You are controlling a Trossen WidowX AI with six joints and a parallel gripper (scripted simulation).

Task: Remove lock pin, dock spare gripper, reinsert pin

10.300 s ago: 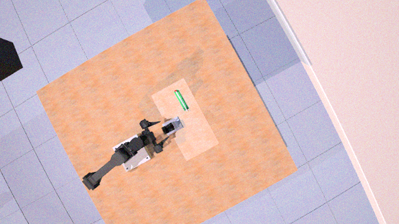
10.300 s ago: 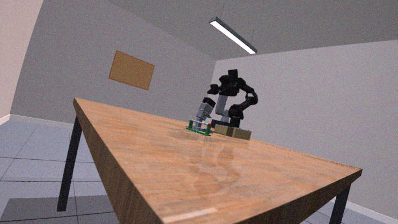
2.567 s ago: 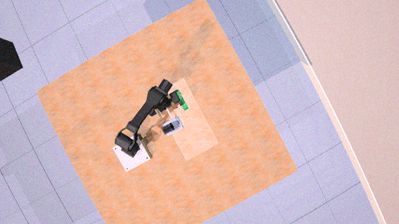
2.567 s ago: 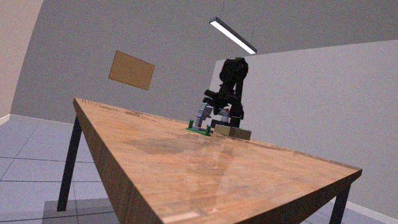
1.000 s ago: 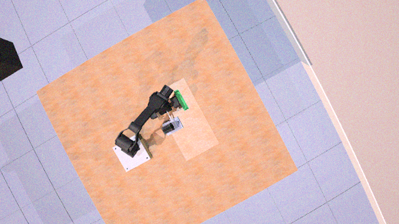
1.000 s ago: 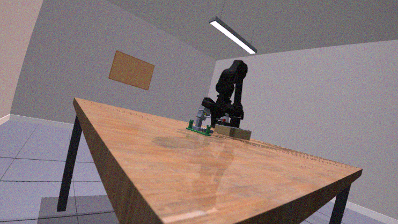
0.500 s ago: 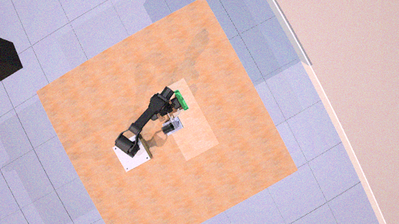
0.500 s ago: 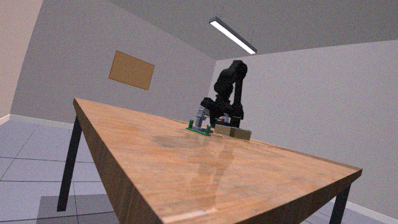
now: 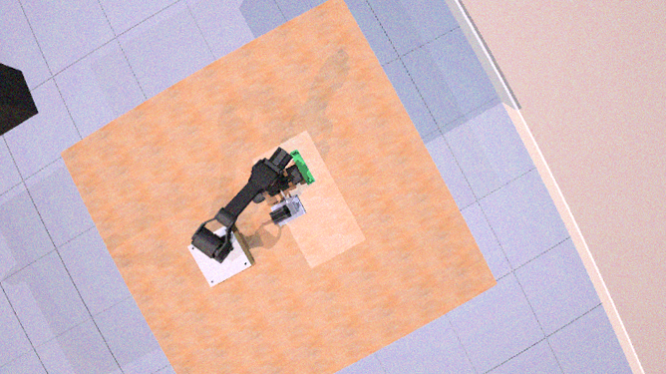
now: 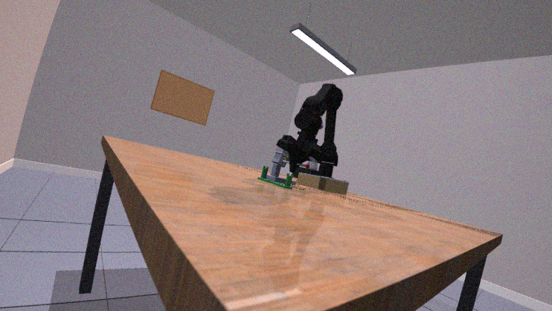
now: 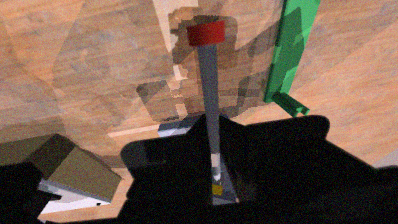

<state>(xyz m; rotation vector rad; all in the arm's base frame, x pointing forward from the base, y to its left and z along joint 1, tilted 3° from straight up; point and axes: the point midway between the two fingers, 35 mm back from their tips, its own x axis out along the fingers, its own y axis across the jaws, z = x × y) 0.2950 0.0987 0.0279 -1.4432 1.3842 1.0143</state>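
Note:
The grey mount (image 9: 297,206) (image 10: 275,170) stands beside the green rack. The dark spare gripper (image 9: 280,214) (image 10: 286,142) is at the mount's upper end; how deeply it sits in the socket cannot be told. My gripper (image 10: 294,170) (image 11: 208,117) is shut on the lock pin, close beside the mount. The pin (image 10: 307,166) (image 11: 209,85) has a red head and a thin grey shaft; its head end sticks out from my fingers on the side away from the mount. A yellow spot (image 11: 217,189) shows beyond the fingers. Whether the pin's tip is in the socket is hidden.
The green rack (image 9: 302,166) (image 10: 276,184) (image 11: 291,50) has upright posts, holds nothing, and lies near the mount and my arm. The arm's white base plate (image 9: 216,271) is behind, with a tan block (image 10: 322,183) (image 11: 80,172) along its edge.

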